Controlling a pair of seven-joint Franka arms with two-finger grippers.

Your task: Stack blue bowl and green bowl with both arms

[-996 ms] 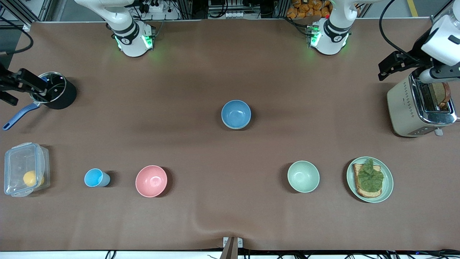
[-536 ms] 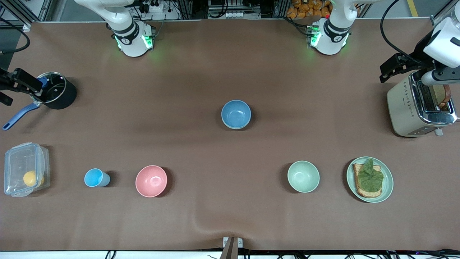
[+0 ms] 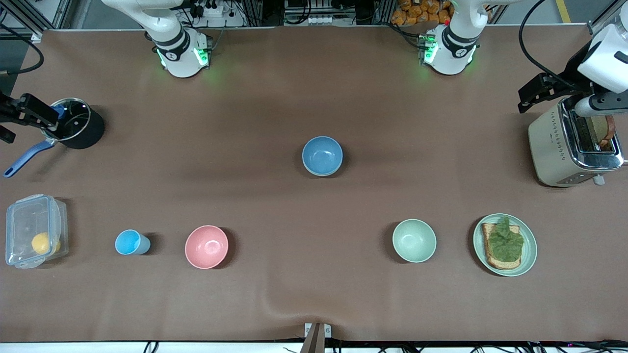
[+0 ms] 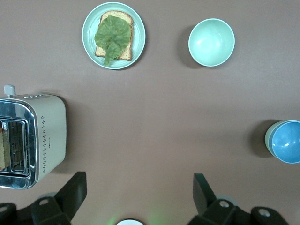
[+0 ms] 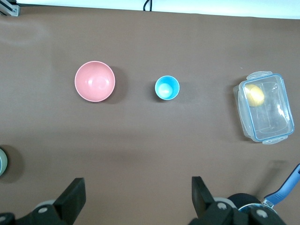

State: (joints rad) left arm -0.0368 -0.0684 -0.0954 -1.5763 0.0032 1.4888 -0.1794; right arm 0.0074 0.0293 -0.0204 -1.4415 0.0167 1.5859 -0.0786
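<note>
Brown cloth covers the table [image 3: 274,88] from edge to edge in the front view. The blue bowl [image 3: 322,156] stands upright at mid-frame, alone, with bare cloth all around it. The green bowl [image 3: 414,240] sits in the lower part of the frame, nearer the front camera and toward the left arm's end, well apart from the blue one. Just beside it, closer to that end, is a green plate [image 3: 529,256] carrying toast topped with a leaf of lettuce. Above the plate in the frame stands a cream toaster [image 3: 549,147] with a slice in its slot.

Along the same lower row, toward the right arm's end, are a pink bowl [image 3: 206,246], a small blue cup [image 3: 129,242] and a clear lidded box [image 3: 33,230] with something yellow inside. A black pot [image 3: 83,130] with a blue handle sits at the frame's left edge on that end.

Both grippers are up in the air with fingers spread wide and nothing between them — the left gripper [image 4: 139,194] by the toaster, the right gripper [image 5: 137,197] over the pot.
</note>
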